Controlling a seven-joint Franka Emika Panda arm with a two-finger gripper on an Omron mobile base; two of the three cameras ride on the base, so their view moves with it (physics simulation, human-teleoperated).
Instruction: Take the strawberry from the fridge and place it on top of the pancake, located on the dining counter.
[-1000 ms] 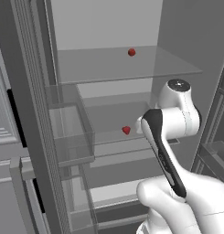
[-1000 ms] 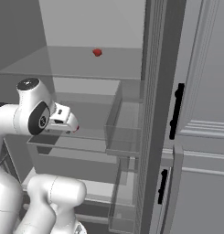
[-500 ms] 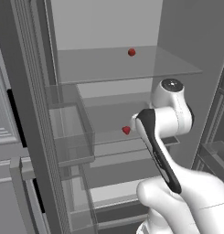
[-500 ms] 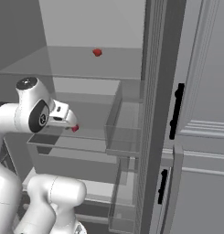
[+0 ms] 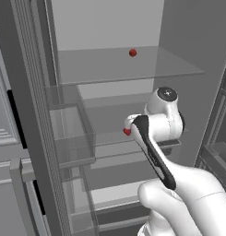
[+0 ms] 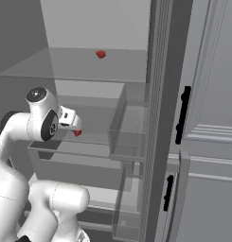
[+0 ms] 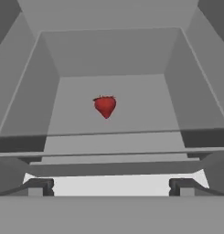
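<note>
The fridge (image 5: 179, 41) stands open in front of me, its grey interior crossed by clear glass shelves (image 5: 128, 67), with a clear door bin (image 5: 70, 133) on the left of the left base view and another door bin (image 6: 129, 130) beside the dark door edge in the right base view. To the right of that edge is a light grey panelled cabinet (image 6: 212, 118) with black handles (image 6: 183, 113). My white arm (image 5: 165, 138) reaches in at the level of the middle shelf. The strawberry (image 7: 105, 105) lies on that shelf straight ahead of my hand, in the middle of the hand view, not touching my fingers (image 7: 38, 186); the base views show it as a red speck just past my wrist. A second small red thing (image 5: 133, 53) sits on the upper shelf, too small to tell what it is. My gripper (image 7: 111, 185) is spread wide, fingertips at the far bottom corners, holding nothing.
</note>
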